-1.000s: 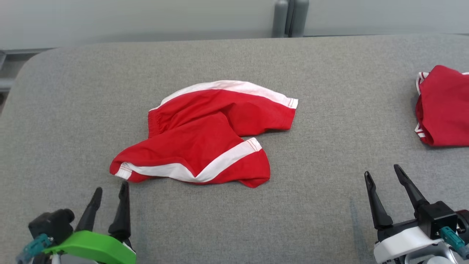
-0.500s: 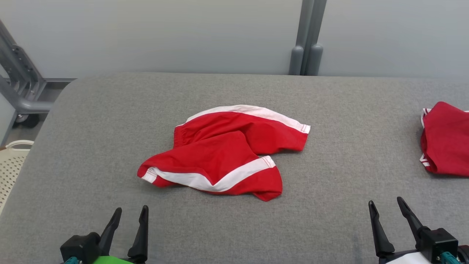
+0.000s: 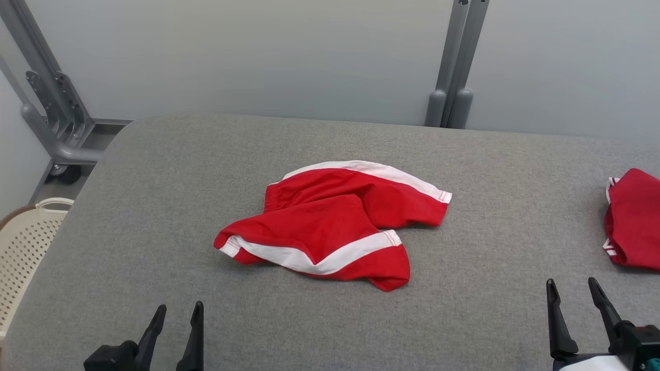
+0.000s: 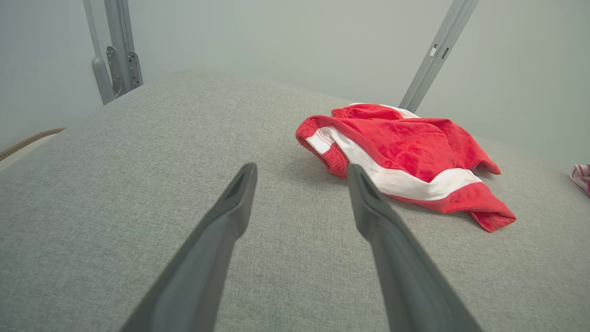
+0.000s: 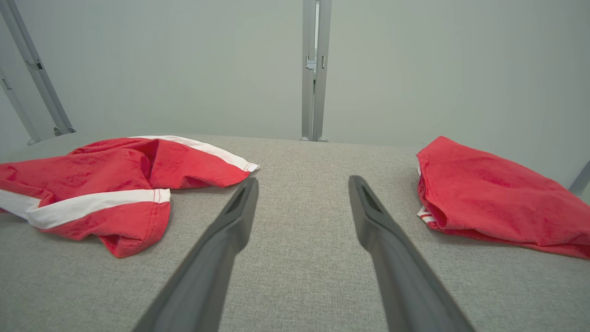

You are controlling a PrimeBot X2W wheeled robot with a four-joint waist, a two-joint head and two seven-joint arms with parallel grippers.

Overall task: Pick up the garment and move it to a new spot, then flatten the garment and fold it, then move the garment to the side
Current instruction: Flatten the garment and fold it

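- Step in hand, by my reading: the first pick-up, not yet begun. Nothing was gripped.
- Laundry basket (image 3: 26, 247), cream and perforated, stood off the left edge of the grey padded table (image 3: 154, 170). The head view gave its rim and wall; the left wrist view gave at most a brown sliver there, too little to identify.
- Left gripper (image 3: 179, 306) hovered at the near edge towards the left corner, fingers spread wide and empty, apart from the cloth.
- Red shorts (image 3: 335, 226), white side stripes, lay crumpled mid-table with one leg flopped over the other, well apart from every edge.
- Low angle of the left wrist view: the red shorts (image 4: 405, 157) showed a raised hem lip just ahead and right of the left gripper (image 4: 300, 168). The head view flattened that relief.
- Right gripper (image 3: 571, 282) sat at the near edge towards the right corner, likewise spread and empty.
- Second red garment (image 3: 634, 221) lay at the right edge, cropped in the head view. The right wrist view showed the second red garment (image 5: 498, 193) more fully, right of the right gripper (image 5: 303, 180).
- Next move, judged: reach forward, pinch the crumpled pair at its outer hems, and avoid the right-hand garment.
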